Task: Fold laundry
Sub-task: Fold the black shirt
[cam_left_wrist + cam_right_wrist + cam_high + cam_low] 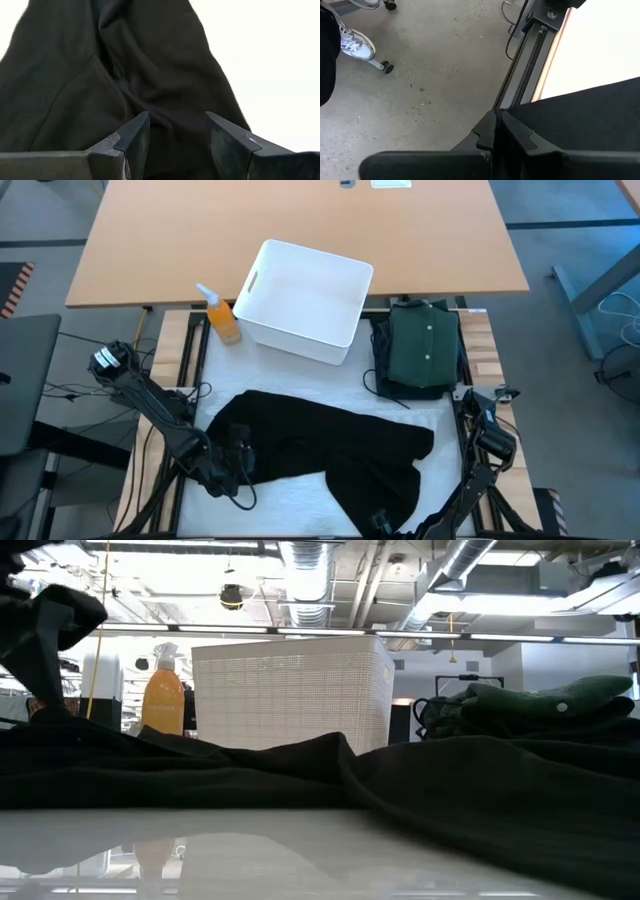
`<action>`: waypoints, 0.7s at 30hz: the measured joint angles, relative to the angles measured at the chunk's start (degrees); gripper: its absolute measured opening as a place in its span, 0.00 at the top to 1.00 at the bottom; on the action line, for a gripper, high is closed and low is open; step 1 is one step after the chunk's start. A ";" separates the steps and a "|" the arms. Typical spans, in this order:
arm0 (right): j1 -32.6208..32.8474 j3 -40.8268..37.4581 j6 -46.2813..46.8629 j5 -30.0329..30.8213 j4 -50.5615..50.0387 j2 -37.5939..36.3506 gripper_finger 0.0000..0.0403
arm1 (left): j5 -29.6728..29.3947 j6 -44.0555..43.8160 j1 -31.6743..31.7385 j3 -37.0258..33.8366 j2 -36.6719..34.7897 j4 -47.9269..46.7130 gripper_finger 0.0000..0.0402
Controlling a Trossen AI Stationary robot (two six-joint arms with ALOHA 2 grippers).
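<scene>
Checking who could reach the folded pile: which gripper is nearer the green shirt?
Right. The right gripper is at the table's near edge on the black garment, below the green shirt. The left gripper is over the garment's far left end.

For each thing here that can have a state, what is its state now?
Black garment: spread out and rumpled on the table, not folded.
Green shirt: folded, lying beside the bin.
White bin: upright.
Spray bottle: upright.
Left pincer: open over the black garment.
Right pincer: shut at the garment's edge.
</scene>
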 joint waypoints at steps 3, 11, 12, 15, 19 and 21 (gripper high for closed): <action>0.00 0.00 0.09 0.00 -0.01 0.00 0.91 | 0.85 -1.15 0.00 0.00 2.63 0.28 0.56; 0.00 -0.02 0.10 -0.05 0.02 0.00 0.93 | -3.94 -3.49 0.02 0.00 9.94 0.02 0.56; 0.00 -0.04 0.10 -0.07 0.02 0.00 0.93 | -4.19 -3.79 0.12 0.00 10.21 0.05 0.56; 0.00 -0.04 0.10 -0.12 0.01 0.02 0.93 | -3.55 -3.82 0.13 0.02 10.15 0.02 0.59; -0.05 -0.04 0.10 -0.11 -0.02 0.04 0.94 | -3.46 -3.45 0.11 0.72 8.83 -1.29 0.75; -0.12 -0.07 0.40 -0.15 -0.09 -0.12 0.94 | -3.46 -2.37 0.11 2.07 7.98 -3.32 0.86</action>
